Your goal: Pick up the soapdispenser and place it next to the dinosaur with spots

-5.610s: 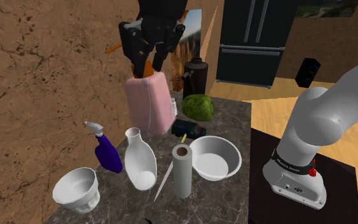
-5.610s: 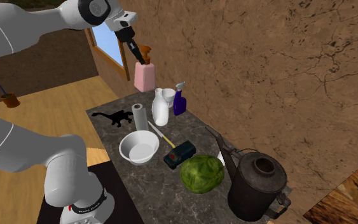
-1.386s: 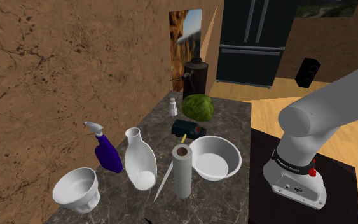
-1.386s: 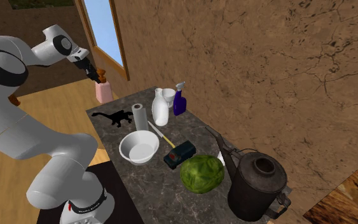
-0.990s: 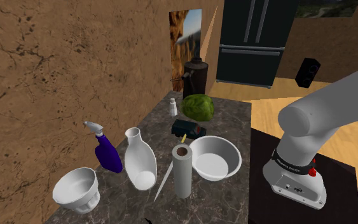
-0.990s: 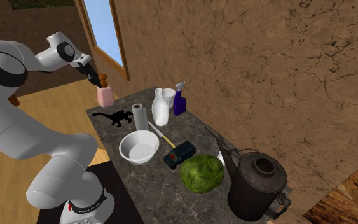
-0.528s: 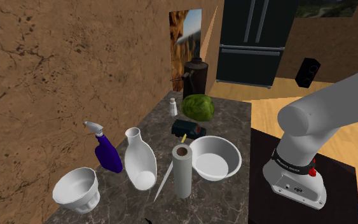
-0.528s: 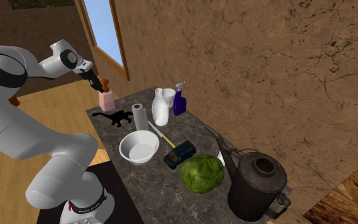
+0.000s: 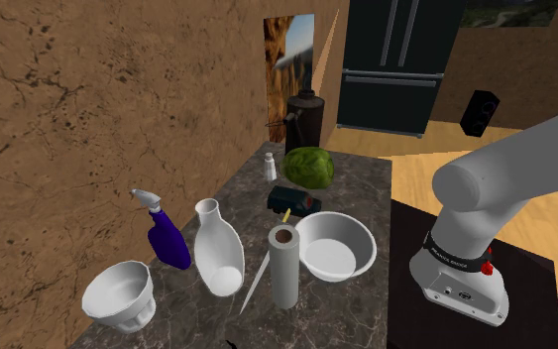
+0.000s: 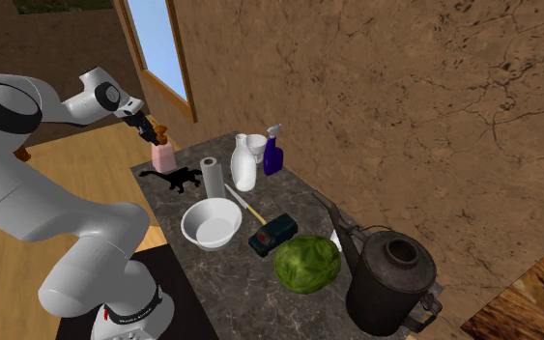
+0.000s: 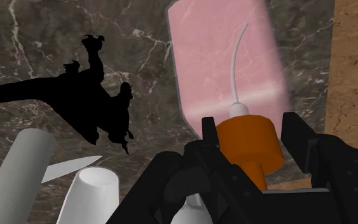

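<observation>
The white Franka arm with dark joints [image 10: 38, 208] arches up from its base and folds forward, its all-black two-finger gripper [image 10: 148, 128] angled downward, fingers [image 11: 304, 145] clasping the pink soap dispenser [image 11: 225, 57] by its orange pump top [image 11: 247, 137].

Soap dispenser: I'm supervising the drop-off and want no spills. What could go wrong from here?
1. The gripper clasps only the orange pump; the pink soap dispenser hanging below could swing and land askew.
2. The countertop ends just past the bottle, with floor beyond, so a tipped bottle might fall off.
3. The black dinosaur lies close; a sideways drift could knock it.
</observation>
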Controlling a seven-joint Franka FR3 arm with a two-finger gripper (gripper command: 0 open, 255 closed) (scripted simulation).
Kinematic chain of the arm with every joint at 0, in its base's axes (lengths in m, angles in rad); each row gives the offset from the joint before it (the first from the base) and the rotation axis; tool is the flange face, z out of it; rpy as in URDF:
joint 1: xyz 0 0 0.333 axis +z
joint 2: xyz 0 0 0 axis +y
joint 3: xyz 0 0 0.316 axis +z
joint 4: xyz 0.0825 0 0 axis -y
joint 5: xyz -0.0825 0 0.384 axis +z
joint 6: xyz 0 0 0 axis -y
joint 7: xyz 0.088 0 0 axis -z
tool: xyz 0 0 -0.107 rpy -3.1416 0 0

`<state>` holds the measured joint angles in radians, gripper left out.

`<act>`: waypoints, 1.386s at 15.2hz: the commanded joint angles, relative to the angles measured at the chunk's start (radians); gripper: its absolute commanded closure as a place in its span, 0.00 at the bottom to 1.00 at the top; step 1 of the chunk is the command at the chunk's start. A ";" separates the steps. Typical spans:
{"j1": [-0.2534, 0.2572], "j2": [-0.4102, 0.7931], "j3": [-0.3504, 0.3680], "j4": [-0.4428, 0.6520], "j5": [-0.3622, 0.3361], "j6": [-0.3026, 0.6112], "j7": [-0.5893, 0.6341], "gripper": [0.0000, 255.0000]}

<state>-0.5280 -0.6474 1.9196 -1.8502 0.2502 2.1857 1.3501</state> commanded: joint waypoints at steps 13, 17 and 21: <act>0.074 0.044 -0.067 0.050 -0.045 -0.102 0.028 0.00; 0.074 0.044 -0.068 0.050 -0.044 -0.102 0.028 0.00; 0.074 0.044 -0.068 0.050 -0.044 -0.102 0.028 0.00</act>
